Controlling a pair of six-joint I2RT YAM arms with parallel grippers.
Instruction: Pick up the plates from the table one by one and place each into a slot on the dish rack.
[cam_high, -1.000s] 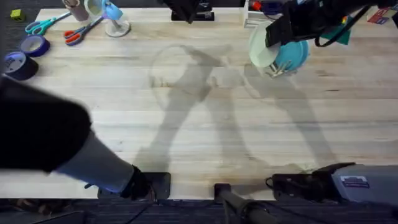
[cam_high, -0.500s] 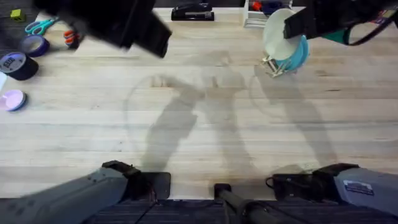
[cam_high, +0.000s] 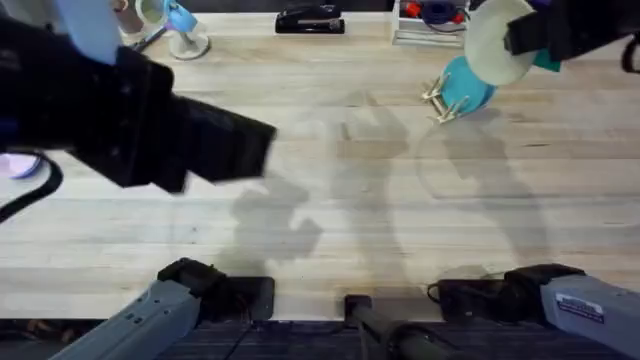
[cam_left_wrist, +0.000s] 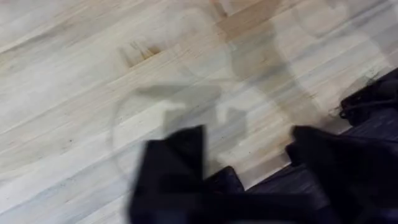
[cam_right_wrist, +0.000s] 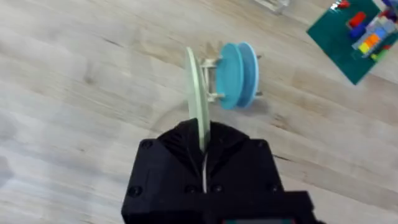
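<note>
The wide wooden table (cam_high: 400, 220) is seen from above, with grey shadows of the arms spread across its planks. The left arm is raised close under the camera and is seen as a big dark blur over the left side of the table. In the left wrist view the left tool (cam_left_wrist: 249, 155) is held above bare wood, with its two black fingers (cam_left_wrist: 180, 155) set apart and nothing between them. The right arm is reached out to the far right part of the table. The cream plate (cam_high: 497, 42) is gripped on its edge by the right tool (cam_right_wrist: 204, 152), whose fingers are closed tight on the rim. In the right wrist view this plate (cam_right_wrist: 199, 106) is seen held upright, just beside the dish rack (cam_right_wrist: 214, 78) and in front of it; whether it is touching the rack cannot be told. The small wooden dish rack (cam_high: 438, 100) is stood on the table near the far edge. The teal-blue plate (cam_high: 465, 85) is stood upright in a slot of the rack, between the thin dowels. A black stapler (cam_high: 310, 20) is lying at the far edge of the table. A green board (cam_right_wrist: 357, 34) with small coloured blocks is seen past the rack in the right wrist view.
</note>
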